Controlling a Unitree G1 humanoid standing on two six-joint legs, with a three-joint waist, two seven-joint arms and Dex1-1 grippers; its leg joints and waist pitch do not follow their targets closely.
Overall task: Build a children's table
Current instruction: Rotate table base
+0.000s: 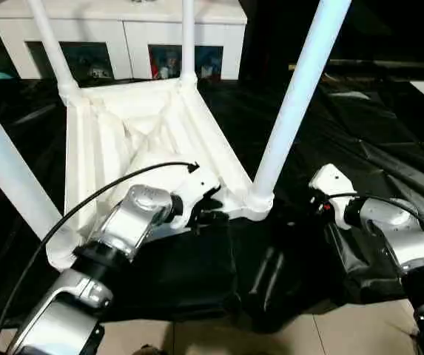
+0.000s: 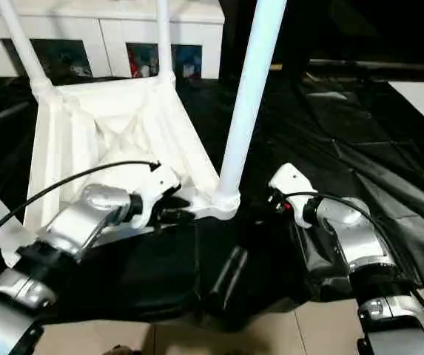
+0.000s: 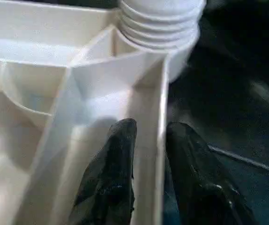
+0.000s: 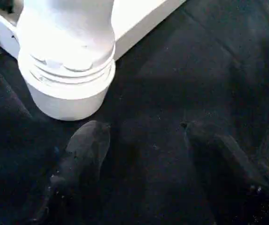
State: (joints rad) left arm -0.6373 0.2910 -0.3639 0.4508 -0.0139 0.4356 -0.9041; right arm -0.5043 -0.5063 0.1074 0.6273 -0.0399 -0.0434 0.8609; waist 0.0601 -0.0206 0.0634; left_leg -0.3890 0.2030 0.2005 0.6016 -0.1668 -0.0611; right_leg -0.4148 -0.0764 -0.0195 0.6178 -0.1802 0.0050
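The children's table [image 1: 152, 140] is seen upside down on a black sheet [image 1: 359, 133] at the middle of the head view, its ribbed, X-braced underside turned up and four white legs rising from the corner sockets. The nearest leg [image 1: 297, 96] stands at about 1 o'clock from the scene's centre, seated in the near right socket [image 1: 258, 201]; another leg [image 1: 4, 170] crosses the 9 o'clock edge, and two more rise at 11 and 12 o'clock.

The left gripper [image 3: 148, 154] is set over the table's near rim beside that socket — one black finger [image 3: 111, 173] lies inside the rim wall and the other outside, so the jaws are narrowed astride the thin white wall, pinching it. Its black cable [image 1: 101, 196] arcs over the silver forearm.

The right gripper [image 4: 143, 159] is held at 3 o'clock of the socket, just beside it but apart from it, over the black sheet; its jaws are spread with nothing between them.

A white cabinet [image 1: 123, 37] with glass doors is seen at 12 o'clock behind the table. Folded black material [image 1: 271, 274] is bunched at 6 o'clock between the forearms, at the edge of pale floor tiles [image 1: 330, 333].
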